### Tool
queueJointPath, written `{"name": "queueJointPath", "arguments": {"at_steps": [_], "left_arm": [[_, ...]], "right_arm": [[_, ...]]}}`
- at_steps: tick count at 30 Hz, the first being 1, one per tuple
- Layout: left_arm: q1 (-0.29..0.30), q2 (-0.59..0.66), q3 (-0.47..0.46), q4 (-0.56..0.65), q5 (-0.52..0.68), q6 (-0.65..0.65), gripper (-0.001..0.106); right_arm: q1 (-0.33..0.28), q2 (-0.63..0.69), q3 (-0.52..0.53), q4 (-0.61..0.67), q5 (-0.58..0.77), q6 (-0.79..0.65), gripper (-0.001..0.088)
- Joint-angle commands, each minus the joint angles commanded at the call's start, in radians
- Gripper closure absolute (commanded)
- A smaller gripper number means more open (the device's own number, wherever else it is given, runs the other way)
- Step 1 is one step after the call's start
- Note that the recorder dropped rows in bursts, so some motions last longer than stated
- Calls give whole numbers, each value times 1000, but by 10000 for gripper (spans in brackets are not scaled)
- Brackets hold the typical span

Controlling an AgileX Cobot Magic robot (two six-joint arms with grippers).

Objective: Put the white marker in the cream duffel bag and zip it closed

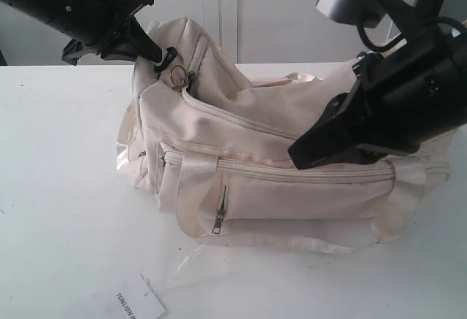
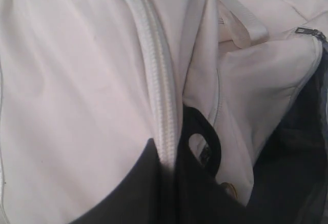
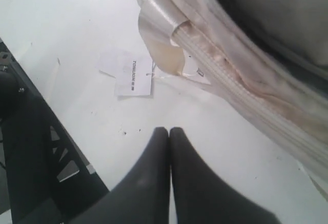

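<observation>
**Zip stage, marker out of sight**

The white marker shows in none of the three views. It is most likely already inside the cream duffel bag (image 1: 292,187), though nothing here proves it. On that reading the step in hand is the closing of the zip.

The left gripper (image 1: 155,50) is pushed against the raised end of the bag, with the gold ring (image 1: 177,76) of the zipper pull just below its tips. In its wrist view the zipper strip (image 2: 156,90) runs straight up to the two dark fingers, and a black loop (image 2: 214,142) lies just beside them. Whether those jaws are pinching the strip, the pull or nothing cannot be told, since the fingers cover the contact.

The right gripper (image 3: 169,130) has its jaws pressed together on nothing. It hangs high above the table (image 1: 66,187), in front of the bag, with the paper tag (image 3: 134,73) ahead of its tips.

Dark lining (image 2: 302,147) shows off to one side of the left fingers, so some of the mouth looks open (how much is cut off). The next move probably calls for a sure hold on the ring and a steady pull along the zip, with the left gripper bracing the soft fabric so it does not bunch.
</observation>
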Motion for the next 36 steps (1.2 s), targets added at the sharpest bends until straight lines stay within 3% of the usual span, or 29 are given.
{"name": "queueJointPath", "arguments": {"at_steps": [8, 13, 17, 19, 22, 24, 29, 32, 36], "left_arm": [[0, 0, 0, -9, 7, 0, 1053], [0, 0, 0, -28, 8, 24, 1053], [0, 0, 0, -38, 8, 26, 1053], [0, 0, 0, -38, 9, 26, 1053], [0, 0, 0, -38, 9, 26, 1053], [0, 0, 0, -38, 11, 26, 1053], [0, 0, 0, -38, 12, 45, 1053], [0, 0, 0, -38, 14, 45, 1053], [0, 0, 0, -38, 14, 45, 1053]], "right_arm": [[0, 70, -47, 102, -107, 33, 868], [16, 172, -166, 104, -113, 81, 868], [84, 289, -291, 104, -161, 127, 866], [115, 360, -352, 97, -185, 167, 810], [145, 463, -434, 98, -190, 194, 631], [152, 500, -465, 95, -215, 224, 563], [166, 558, -510, 74, -269, 308, 553], [181, 579, -524, -42, -276, 393, 553], [189, 590, -529, -83, -302, 450, 551]]}}
